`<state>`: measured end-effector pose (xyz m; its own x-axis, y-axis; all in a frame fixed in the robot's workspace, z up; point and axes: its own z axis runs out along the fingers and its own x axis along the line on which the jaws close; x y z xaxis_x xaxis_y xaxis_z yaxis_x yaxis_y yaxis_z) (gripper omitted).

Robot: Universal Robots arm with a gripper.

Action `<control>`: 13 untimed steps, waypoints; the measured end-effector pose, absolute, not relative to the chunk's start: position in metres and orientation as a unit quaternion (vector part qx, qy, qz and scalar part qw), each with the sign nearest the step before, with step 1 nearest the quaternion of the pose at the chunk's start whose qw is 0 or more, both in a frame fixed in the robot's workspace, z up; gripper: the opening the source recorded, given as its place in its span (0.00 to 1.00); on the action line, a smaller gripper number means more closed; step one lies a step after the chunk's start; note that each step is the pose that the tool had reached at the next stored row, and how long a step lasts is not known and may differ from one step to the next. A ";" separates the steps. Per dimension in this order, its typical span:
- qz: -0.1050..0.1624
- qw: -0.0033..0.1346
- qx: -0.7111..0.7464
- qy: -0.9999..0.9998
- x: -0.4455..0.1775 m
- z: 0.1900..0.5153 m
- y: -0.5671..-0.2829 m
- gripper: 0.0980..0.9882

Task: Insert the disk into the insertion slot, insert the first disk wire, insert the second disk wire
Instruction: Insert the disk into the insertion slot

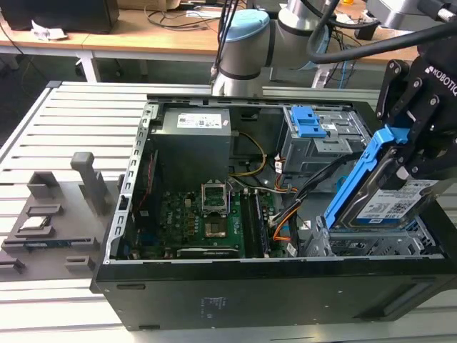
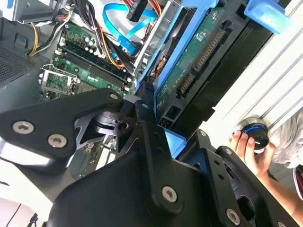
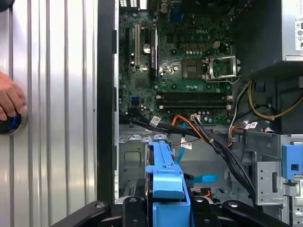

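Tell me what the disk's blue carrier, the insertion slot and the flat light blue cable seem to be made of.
The blue carrier around the disk: looks like moulded plastic, uniform colour, soft sheen. The insertion slot: apparently bare sheet metal, silver-grey with punched holes. The second disk wire: flat light blue, probably flexible plastic jacket, since it bends in loops.

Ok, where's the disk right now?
The disk sits at the exterior view's right, tilted in the hand, lower end at the insertion slot.
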<state>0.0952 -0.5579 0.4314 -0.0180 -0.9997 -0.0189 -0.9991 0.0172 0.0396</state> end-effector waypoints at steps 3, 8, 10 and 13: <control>-0.021 0.007 0.701 -0.713 0.095 0.425 -0.558 0.30; -0.021 0.007 0.701 -0.713 0.095 0.415 -0.558 0.30; -0.021 0.007 0.701 -0.713 0.095 0.410 -0.558 0.30; -0.021 0.007 0.701 -0.713 0.095 0.404 -0.558 0.30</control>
